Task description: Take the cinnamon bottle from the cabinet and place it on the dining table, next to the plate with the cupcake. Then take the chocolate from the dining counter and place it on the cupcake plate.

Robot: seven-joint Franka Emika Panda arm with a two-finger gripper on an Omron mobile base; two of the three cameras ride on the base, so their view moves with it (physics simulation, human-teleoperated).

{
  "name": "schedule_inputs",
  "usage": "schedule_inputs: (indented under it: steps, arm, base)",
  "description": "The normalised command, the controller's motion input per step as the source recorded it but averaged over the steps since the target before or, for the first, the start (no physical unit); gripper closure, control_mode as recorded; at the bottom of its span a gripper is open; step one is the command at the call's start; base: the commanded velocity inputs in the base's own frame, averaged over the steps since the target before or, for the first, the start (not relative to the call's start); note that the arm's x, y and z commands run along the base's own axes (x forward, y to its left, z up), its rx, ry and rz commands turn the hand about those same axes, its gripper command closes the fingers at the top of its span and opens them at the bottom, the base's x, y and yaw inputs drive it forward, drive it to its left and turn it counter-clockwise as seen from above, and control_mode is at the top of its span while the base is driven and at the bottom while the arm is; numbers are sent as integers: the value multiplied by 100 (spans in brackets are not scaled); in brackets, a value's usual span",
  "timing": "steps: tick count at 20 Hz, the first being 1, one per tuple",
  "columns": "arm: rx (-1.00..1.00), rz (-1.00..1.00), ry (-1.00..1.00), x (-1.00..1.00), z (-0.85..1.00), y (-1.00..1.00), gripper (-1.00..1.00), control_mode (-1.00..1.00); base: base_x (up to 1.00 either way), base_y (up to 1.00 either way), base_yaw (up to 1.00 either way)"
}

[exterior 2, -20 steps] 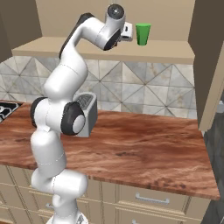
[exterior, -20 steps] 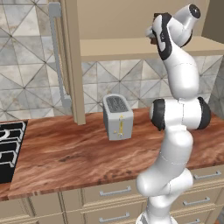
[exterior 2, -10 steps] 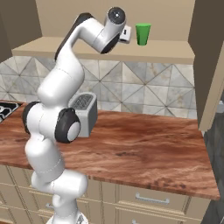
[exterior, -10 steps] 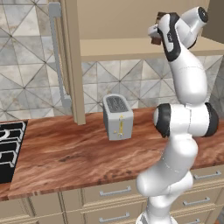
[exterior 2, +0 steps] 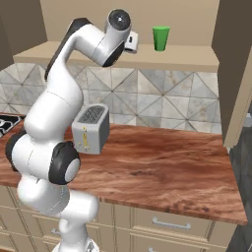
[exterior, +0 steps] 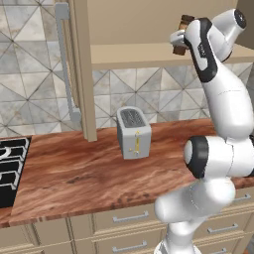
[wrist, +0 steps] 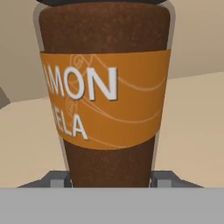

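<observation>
Cinnamon bottle (wrist: 105, 94) dead centre in hand view, upright, huge in frame, dark cap at top edge, orange band w/ white letters across middle. Grey fingertips (wrist: 56, 178) flush against bottle base on both sides at bottom of frame, so gripper (wrist: 109, 179) closed on bottle, pinching it low. Tan shelf surface behind and under bottle.

Left base view: bottle (exterior: 182, 34) at upper right of frame, partly hidden by hand, brown body and cap poking out left of wrist, sitting at shelf level of cabinet (exterior: 149, 49). Gripper (exterior: 179, 39) right at bottle there. Can't tell if bottle base rests on shelf or is just off it. Long grey bar handle (exterior: 67, 64) upper left on open door.

Right base view: hand up at top centre by shelf, bottle hidden behind wrist. Green cup (exterior 2: 161, 38) on shelf just right of hand, apart from it.

Toaster (exterior: 133, 132) mid-frame on wood counter (exterior: 74, 173), well below bottle. Stove edge (exterior: 10, 168) lower left.

Vs earlier frames: base not moved, scene same. Arm swung: elbow joint further right and lower in left base view, further left in right base view. Hand drawn back a bit from shelf, bottle showing more by it. Cup and toaster unchanged.
</observation>
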Motion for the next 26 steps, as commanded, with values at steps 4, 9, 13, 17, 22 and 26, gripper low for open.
schedule_inputs:
  steps: [4,9,13,17,22,26]
  arm:
    - [-2,1,-5,-81,-12,47,100,-100]
    - [0,0,0,-74,-21,48,100,-100]
    - [0,3,-2,-81,-29,45,100,-100]
    - [-2,3,-4,-84,-20,32,100,-100]
    - [-7,1,-1,-67,-26,18,100,-100]
    - [-4,0,0,-60,-18,8,100,-100]
  base:
    - [0,0,0]
    - [0,0,0]
    - [0,0,0]
    - [0,0,0]
    - [0,0,0]
    - [0,0,0]
